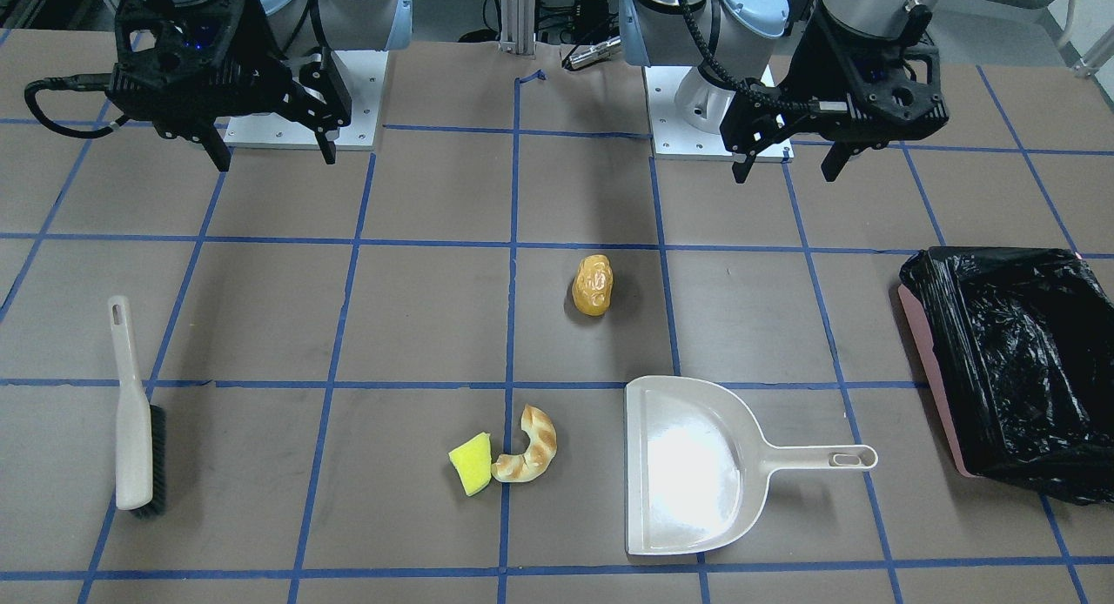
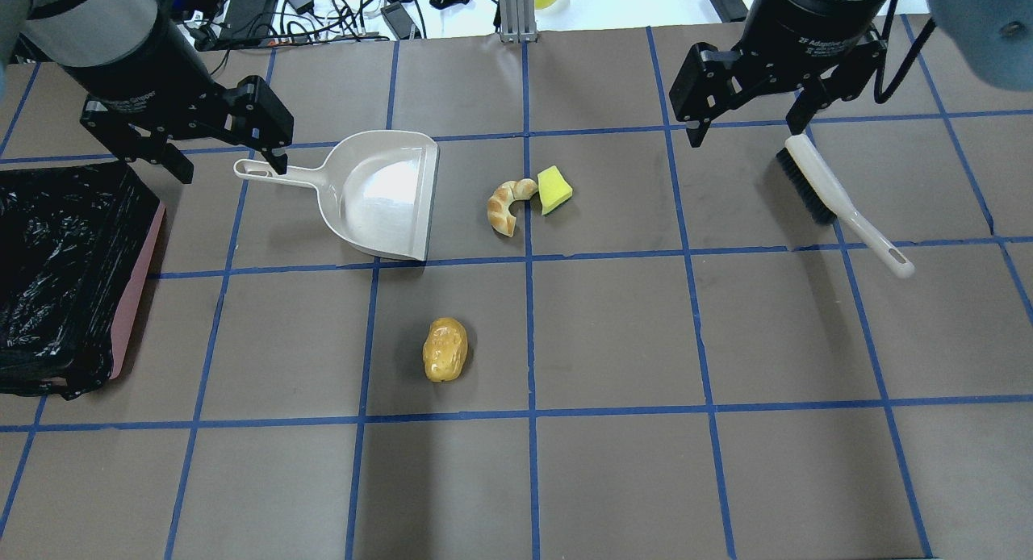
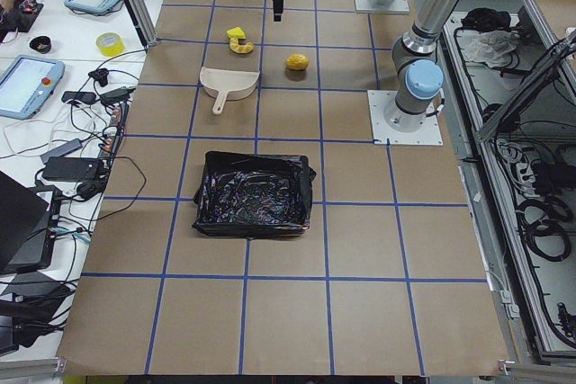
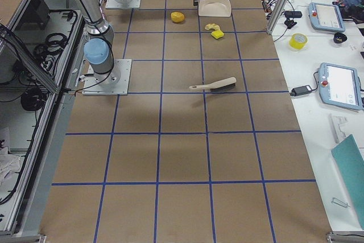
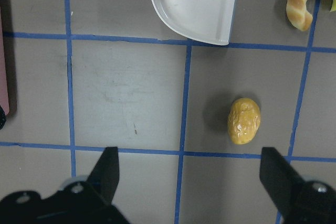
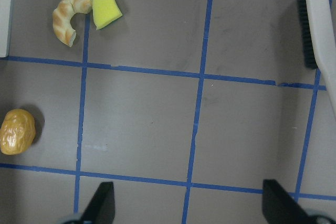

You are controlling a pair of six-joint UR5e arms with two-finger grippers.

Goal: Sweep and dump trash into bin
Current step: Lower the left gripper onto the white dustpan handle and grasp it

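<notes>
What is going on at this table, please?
Two robot arms are set to sweep trash into a bin, but neither holds anything yet. The left gripper hangs open near the dustpan, and the right gripper hangs open near the brush. The sponge, croissant piece and bun lie on the table, none in the dustpan. The bin stands at the robot's left.

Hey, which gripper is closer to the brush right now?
Right. The right gripper hangs nearer the brush; the left gripper is across the table, nearest the bun.
</notes>
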